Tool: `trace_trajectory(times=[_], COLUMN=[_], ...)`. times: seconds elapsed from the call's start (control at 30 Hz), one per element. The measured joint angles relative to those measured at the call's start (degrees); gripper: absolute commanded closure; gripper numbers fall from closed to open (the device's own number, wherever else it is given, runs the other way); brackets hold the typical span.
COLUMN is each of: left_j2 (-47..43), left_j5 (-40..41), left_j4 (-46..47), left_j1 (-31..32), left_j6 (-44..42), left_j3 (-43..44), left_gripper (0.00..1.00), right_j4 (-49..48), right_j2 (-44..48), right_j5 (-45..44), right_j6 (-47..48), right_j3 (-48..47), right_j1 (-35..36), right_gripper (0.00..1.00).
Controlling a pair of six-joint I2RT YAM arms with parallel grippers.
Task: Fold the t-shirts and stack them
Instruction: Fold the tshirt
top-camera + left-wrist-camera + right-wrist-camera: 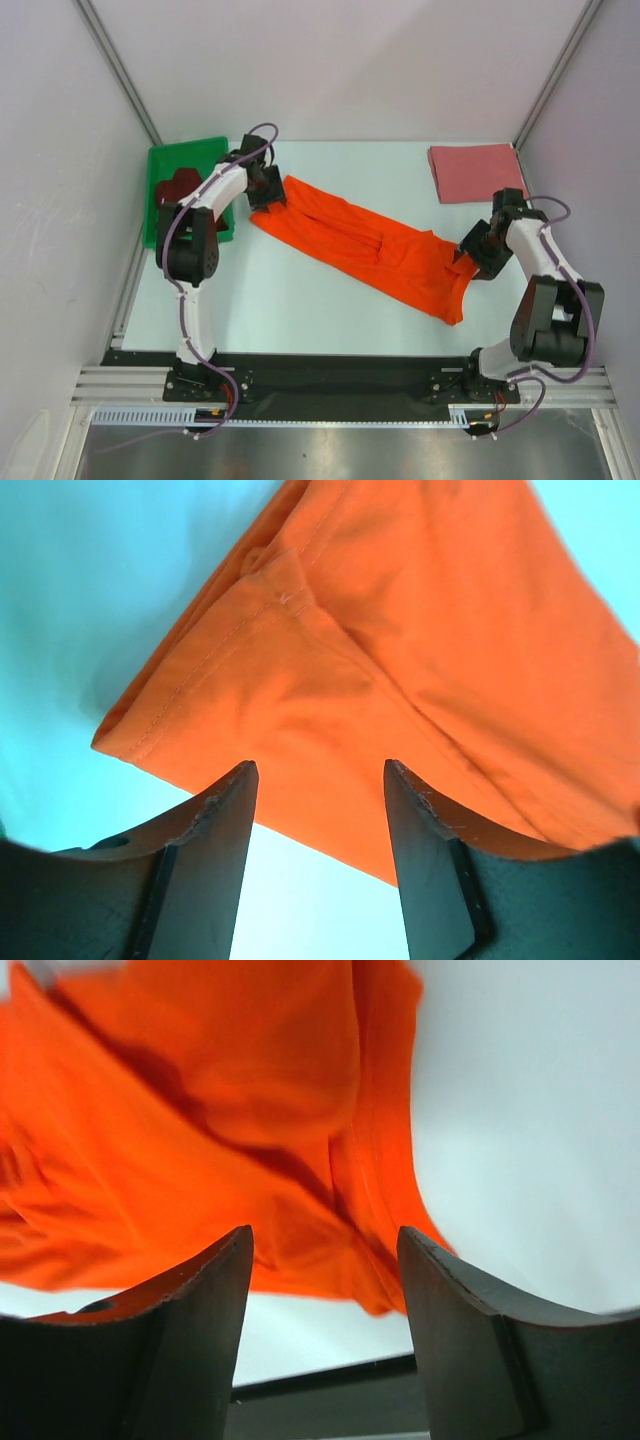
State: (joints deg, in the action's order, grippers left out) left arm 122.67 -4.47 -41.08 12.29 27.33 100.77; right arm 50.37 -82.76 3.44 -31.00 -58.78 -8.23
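Note:
The orange t-shirt (365,245) lies folded into a long band, slanting from upper left to lower right across the table. My left gripper (268,188) is at its upper left end, open, with the hem (300,710) just beyond the fingertips (232,790) and nothing between them. At the band's lower right end my right gripper (470,252) is open too; the cloth (200,1130) lies on the table below its tips. A pink t-shirt (472,171) lies folded at the back right. A maroon t-shirt (172,189) lies in the green bin (190,155).
The green bin stands at the back left, right beside my left arm. White walls close the table on three sides. A black rail (340,375) runs along the near edge, also seen below my right gripper (320,1375).

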Motion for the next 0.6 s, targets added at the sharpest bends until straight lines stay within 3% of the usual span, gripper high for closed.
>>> trace_trajectory(times=[0.27,0.6], left_j2=[-1.2,-1.0], left_j5=[-0.1,-0.3], left_j4=[0.1,-0.5], left_j1=[0.1,0.2], left_j6=[-0.4,-2.3], left_j3=[1.0,5.2], left_gripper=[0.41,0.32], right_j4=[-4.8,-7.8], right_j2=[-11.6,-20.2], right_j5=[2.7,3.5], right_j6=[2.3,4.9], right_j3=[-7.1,-10.4], right_j1=[-6.4,-8.0], right_gripper=[0.53,0.59])
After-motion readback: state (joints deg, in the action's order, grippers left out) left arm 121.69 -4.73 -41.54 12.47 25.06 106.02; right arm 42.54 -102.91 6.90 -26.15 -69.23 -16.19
